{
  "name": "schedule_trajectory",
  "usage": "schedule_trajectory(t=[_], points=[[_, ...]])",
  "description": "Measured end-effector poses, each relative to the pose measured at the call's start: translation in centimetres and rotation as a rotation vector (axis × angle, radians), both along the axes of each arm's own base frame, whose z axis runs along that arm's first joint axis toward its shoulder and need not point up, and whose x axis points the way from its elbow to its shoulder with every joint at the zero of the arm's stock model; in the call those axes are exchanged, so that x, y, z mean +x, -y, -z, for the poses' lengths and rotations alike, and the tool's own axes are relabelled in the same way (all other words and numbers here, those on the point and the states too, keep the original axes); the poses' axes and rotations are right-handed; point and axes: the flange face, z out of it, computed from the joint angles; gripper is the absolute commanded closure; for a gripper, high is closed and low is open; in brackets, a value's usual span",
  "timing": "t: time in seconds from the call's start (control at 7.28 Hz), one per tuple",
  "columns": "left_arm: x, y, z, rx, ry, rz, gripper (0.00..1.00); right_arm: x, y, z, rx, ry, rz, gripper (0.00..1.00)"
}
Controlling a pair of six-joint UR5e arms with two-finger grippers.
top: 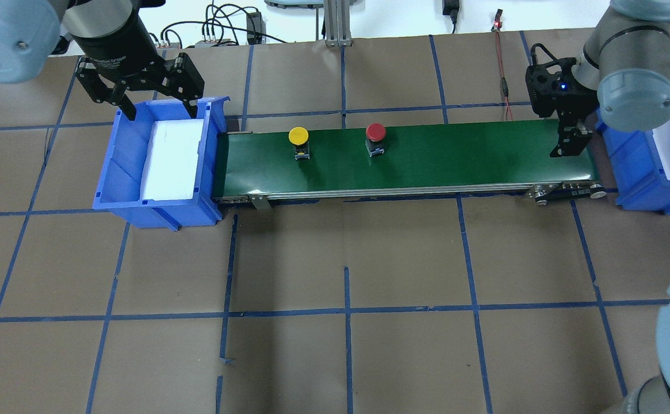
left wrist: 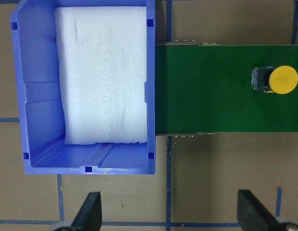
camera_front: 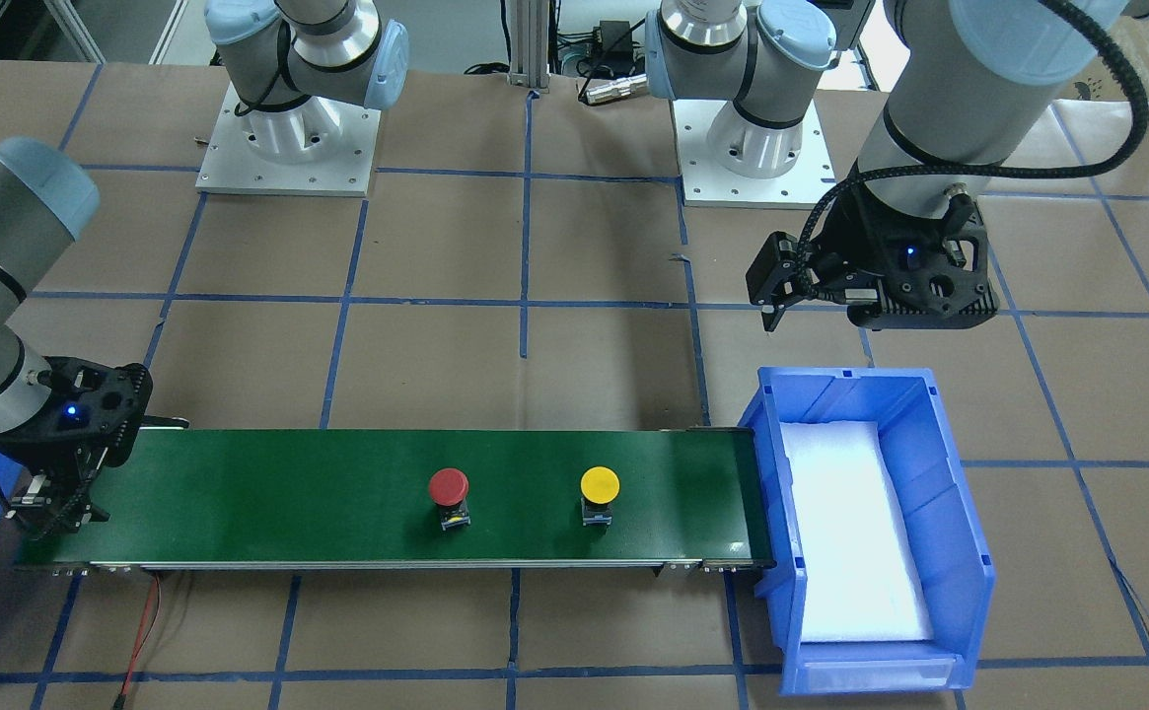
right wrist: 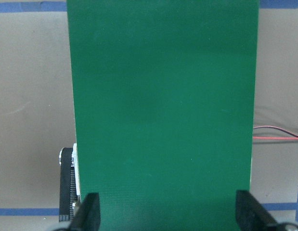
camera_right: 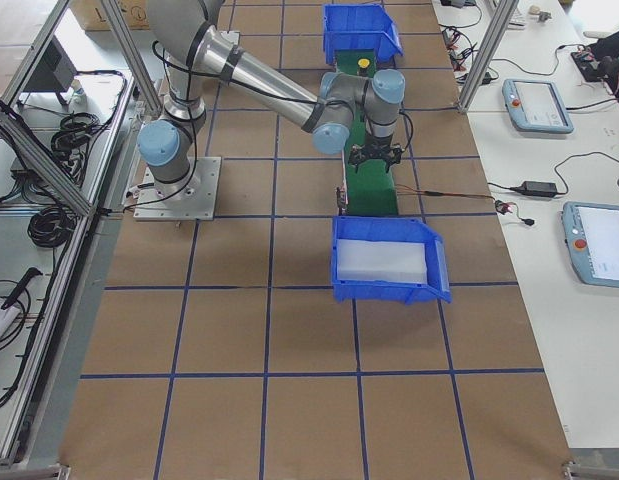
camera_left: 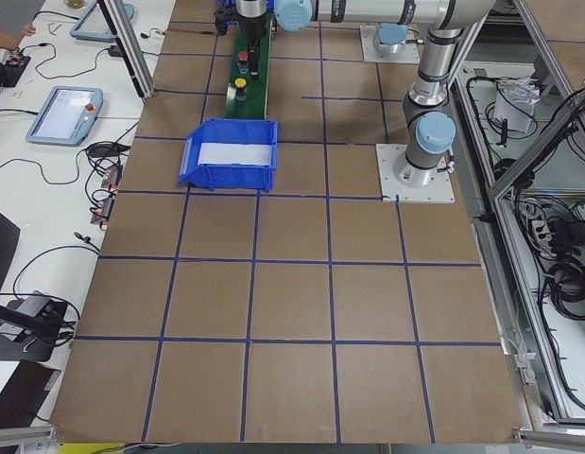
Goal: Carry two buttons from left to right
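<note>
A: Anything hidden?
B: R bin cut off by R arm + frame edge.
A: Tools?
B: L tool wide, empty, over L bin. Then yellow button, red button on belt, apart. Belt bare to R tool, which is wide, empty, at belt end.

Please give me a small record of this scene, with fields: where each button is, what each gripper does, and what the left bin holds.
yellow button: upright on the green belt, near the left bin
red button: upright on the belt, further toward the right bin
left gripper: jaws open, empty, raised by the left bin
right gripper: jaws open, empty, over the belt's right end
left bin contents: white foam pad, no button
task state: neither button in the right bin yet
</note>
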Motion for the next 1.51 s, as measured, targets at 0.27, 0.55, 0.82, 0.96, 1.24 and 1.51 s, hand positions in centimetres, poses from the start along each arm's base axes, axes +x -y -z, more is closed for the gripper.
schedule_trajectory(t=[0.27,0.55,0.82,0.96,1.24,1.51], points=[[-0.1,0.2,0.0,0.000,-0.001,0.001,0.00,0.0,0.0,0.1,-0.001,0.002,0.005,0.01],[-0.2,0.2,0.2,0.005,-0.005,-0.001,0.00,0.0,0.1,0.1,-0.002,0.003,0.010,0.01],[-0.1,0.0,0.3,0.009,-0.009,-0.004,0.00,-0.1,0.0,-0.2,-0.004,0.001,0.012,0.02],[-0.1,-0.3,0.0,0.006,-0.006,-0.006,0.00,0.0,-0.1,-0.5,-0.007,0.001,0.011,0.02],[0.0,-1.2,-0.2,0.011,-0.005,-0.010,0.00,0.1,-0.1,-0.5,-0.008,0.001,0.010,0.05],[-0.1,-1.2,0.1,0.010,-0.009,-0.032,0.00,0.1,-0.1,-0.5,-0.008,0.000,0.010,0.05]])
